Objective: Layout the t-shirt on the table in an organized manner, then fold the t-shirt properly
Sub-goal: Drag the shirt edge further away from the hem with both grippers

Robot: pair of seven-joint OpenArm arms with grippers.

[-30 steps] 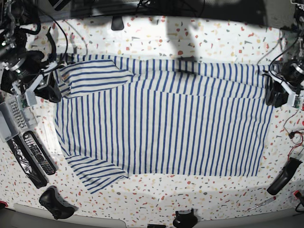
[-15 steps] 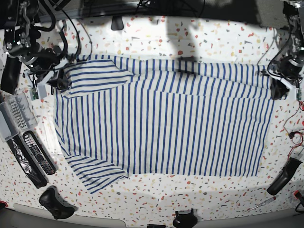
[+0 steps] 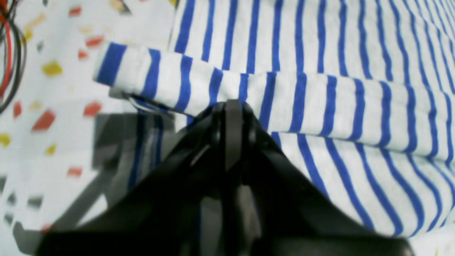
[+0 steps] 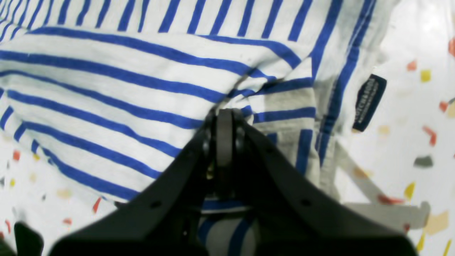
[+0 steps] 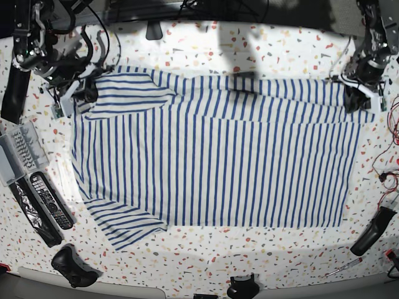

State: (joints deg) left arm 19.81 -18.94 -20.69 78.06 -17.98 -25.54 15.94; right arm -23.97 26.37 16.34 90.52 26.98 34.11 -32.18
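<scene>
The white blue-striped t-shirt (image 5: 212, 162) lies spread flat on the speckled table (image 5: 280, 53), one sleeve at the lower left and one at the upper left. My left gripper (image 5: 356, 99) is shut on the shirt's far right corner; the left wrist view shows its jaws (image 3: 231, 106) closed on a rolled edge of the shirt (image 3: 320, 103). My right gripper (image 5: 84, 94) is shut on the far left edge by the upper sleeve; the right wrist view shows its jaws (image 4: 224, 119) pinching bunched cloth (image 4: 106, 89) beside the small dark tag (image 4: 368, 101).
Remote controls (image 5: 50, 200) and a grey tray (image 5: 14, 154) lie along the left edge. A black controller (image 5: 72, 265) sits at the front left. A black handle (image 5: 372, 230), a screwdriver (image 5: 341, 268) and red wires (image 5: 388, 177) are at the right.
Both grippers have moved toward the far side of the table and drawn the shirt's far edge with them. The far right corner has shifted toward the far side.
</scene>
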